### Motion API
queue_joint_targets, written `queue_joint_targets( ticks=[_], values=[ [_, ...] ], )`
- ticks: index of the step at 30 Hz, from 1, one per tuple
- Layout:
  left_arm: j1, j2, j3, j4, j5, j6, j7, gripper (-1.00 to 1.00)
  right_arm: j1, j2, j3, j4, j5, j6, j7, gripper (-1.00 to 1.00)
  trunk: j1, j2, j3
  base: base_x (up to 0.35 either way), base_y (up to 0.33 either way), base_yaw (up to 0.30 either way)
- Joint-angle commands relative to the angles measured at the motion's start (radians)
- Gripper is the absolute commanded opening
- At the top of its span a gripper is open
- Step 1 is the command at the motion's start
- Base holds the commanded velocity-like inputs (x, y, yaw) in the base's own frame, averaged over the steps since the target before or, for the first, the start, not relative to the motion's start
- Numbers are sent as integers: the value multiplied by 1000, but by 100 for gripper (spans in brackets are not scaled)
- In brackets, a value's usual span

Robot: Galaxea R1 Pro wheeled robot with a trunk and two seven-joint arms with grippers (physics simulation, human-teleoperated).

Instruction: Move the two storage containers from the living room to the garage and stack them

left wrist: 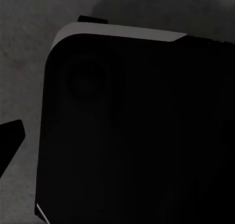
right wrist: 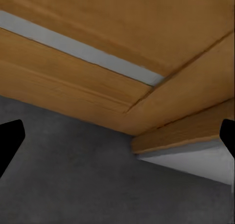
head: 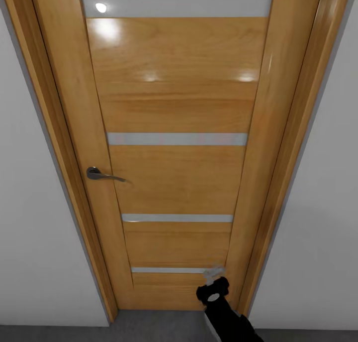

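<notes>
Honey-coloured wood takes up most of the head view: a closed wooden door (head: 176, 148) with a glossy varnish that catches several bright spots of light near its top. Four narrow frosted glass strips (head: 177, 139) cross it horizontally, one near the top, one at mid-height and two lower down. A dark metal lever handle (head: 102, 174) sits on the door's left side, its lever pointing right. A matching wooden frame (head: 293, 148) runs down both sides, and plain white wall (head: 35, 222) flanks it left and right. At the foot of the door lies a band of grey floor (head: 149, 327). The right arm (head: 226, 314), black with a pale tip, reaches up from the near edge toward the door's lower right corner, close to the lowest glass strip. In the right wrist view, the right gripper (right wrist: 117, 150) stands wide apart, dark fingertips (right wrist: 9, 143) at either edge with nothing between them; beyond them are the grey floor, the bottom of the door with one glass strip, and the base of the frame meeting white wall. The left wrist view is dark: a large black rounded body (left wrist: 132, 131) with a pale grey edge, over dim grey floor, and one dark fingertip (left wrist: 10, 141) at the edge, so I cannot tell how the left gripper stands. The two storage containers are out of sight here.
</notes>
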Motion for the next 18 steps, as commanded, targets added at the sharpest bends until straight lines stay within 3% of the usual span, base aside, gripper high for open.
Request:
queue_joint_targets(
  ticks=[1,3,8,13,14,18],
  values=[
    [-1,0,2,1,6,-3,1,100,-33,0,25,-28,7,61,8,100,0,-1,-1,0,0,0],
    [-1,0,2,1,6,-3,0,100,-45,0,35,-61,6,93,18,100,0,-1,-1,0,0,0],
    [-1,0,2,1,6,-3,0,100,-63,0,54,-266,4,249,79,100,0,-1,-1,0,0,0],
    [-1,0,2,1,6,-3,1,100,-66,0,67,-425,5,391,191,100,0,-1,-1,0,0,0],
    [-1,0,2,1,6,-3,1,100,-67,0,99,-458,5,422,228,100,0,-1,-1,0,0,0],
    [-1,0,2,1,6,-3,1,100,-67,0,173,-484,5,446,257,100,0,-1,-1,0,0,0]
  ],
)
